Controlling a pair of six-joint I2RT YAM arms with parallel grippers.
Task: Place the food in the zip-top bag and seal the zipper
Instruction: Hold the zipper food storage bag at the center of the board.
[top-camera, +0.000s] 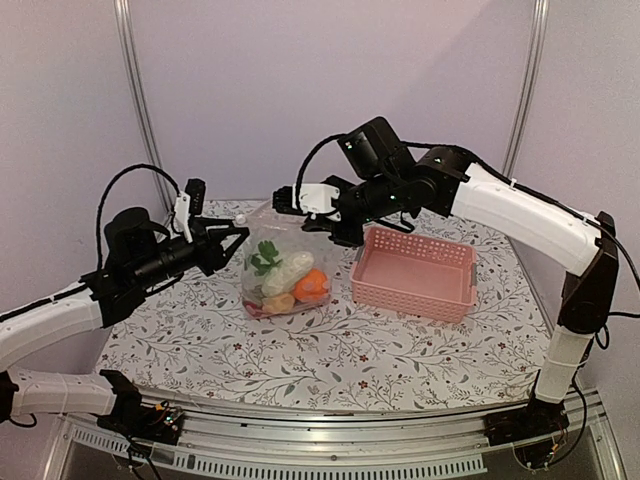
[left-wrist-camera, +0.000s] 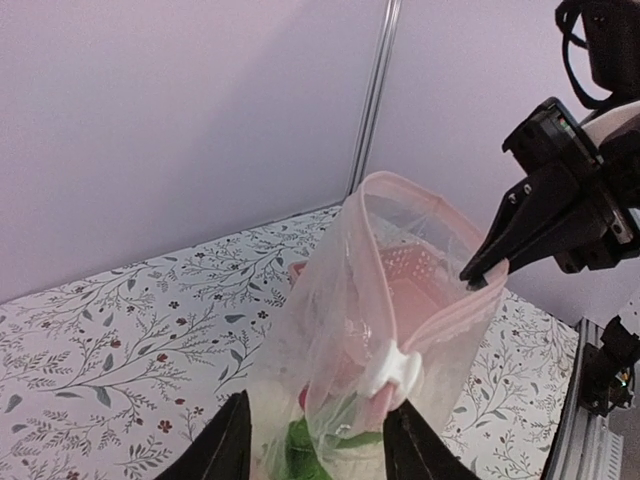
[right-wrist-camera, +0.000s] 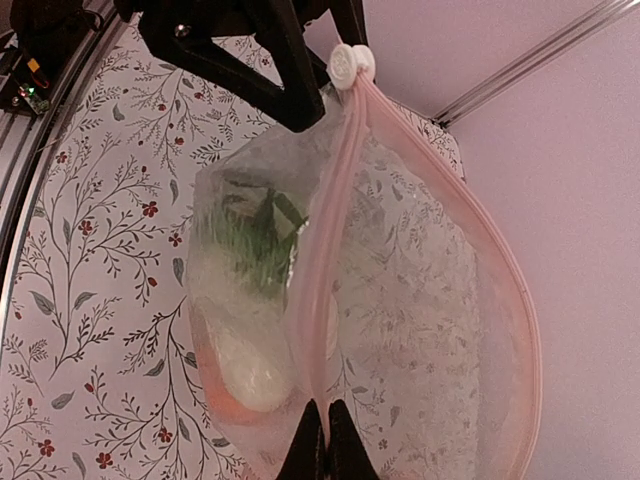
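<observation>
From above, the zip-top bag (top-camera: 262, 238) stands on the desk (top-camera: 200, 340) beside a pink basket (top-camera: 415, 272), with the food (top-camera: 310, 285) inside. At my left wrist, my left claw (left-wrist-camera: 318, 405) is spread either side of the bag (white slider (left-wrist-camera: 393, 370) between). At my right wrist, my right claw (right-wrist-camera: 326, 445) is pinched tight on the zipper (right-wrist-camera: 335, 200).

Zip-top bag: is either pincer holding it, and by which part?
The right pincer is shut on the zipper at the end of the zip-top bag opposite the white slider. The left pincer straddles the slider end, jaws apart, not visibly gripping.
</observation>
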